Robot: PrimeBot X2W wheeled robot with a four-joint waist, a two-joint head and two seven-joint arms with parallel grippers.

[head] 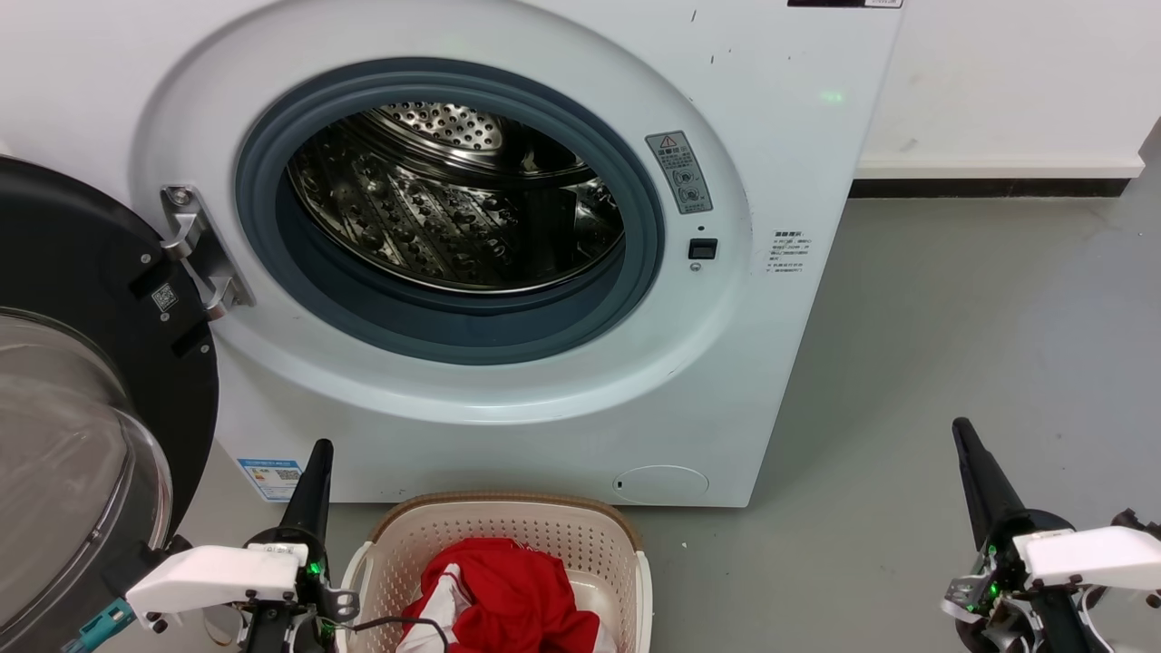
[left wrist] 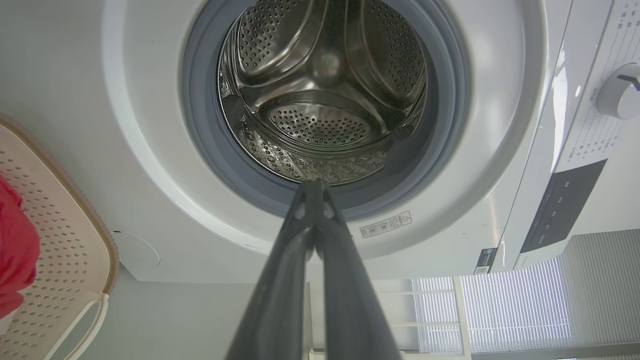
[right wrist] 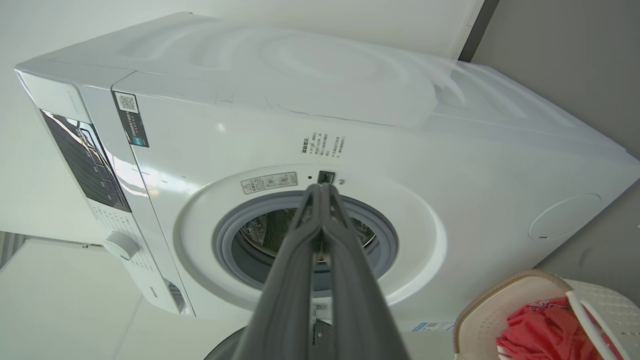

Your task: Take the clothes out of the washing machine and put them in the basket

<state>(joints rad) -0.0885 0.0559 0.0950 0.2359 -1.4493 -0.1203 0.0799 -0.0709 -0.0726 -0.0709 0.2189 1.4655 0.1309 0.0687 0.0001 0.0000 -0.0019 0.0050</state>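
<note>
head view: basket on grey floor; white wall, dark skirting.

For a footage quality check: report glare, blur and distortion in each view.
Head view: even, sharp light; steel highlights in the drum, pale reflections on the glass door. Left wrist view: wide-angle bending of the washing machine; left end effector soft at close range. Right wrist view: rippled sheen on the machine's top; right end effector slightly blurred.
</note>
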